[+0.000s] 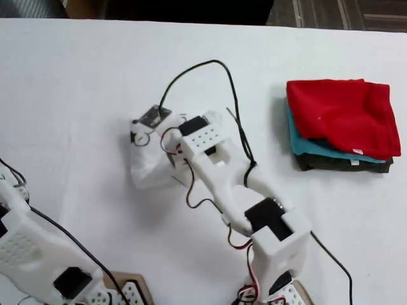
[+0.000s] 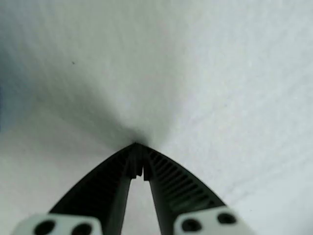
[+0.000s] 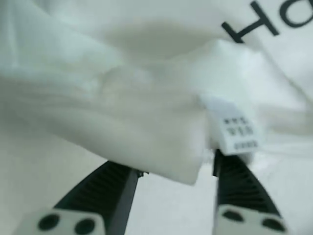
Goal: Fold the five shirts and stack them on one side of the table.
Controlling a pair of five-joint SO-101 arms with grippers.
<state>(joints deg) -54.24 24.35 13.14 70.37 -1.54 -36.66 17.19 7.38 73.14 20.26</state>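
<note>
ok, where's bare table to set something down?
Bare table far left, between the far edge and the white shirt; also the gap between the right arm and the shirt stack. Crowded at the near edge, around the left arm.

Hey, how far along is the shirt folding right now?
Done: three folded shirts sit stacked at one side, a red shirt on a teal shirt on a dark shirt. In hand: the right end effector is open around a folded edge of the white shirt; the left end effector is shut over the table. Left: finish that fold and stack it.
</note>
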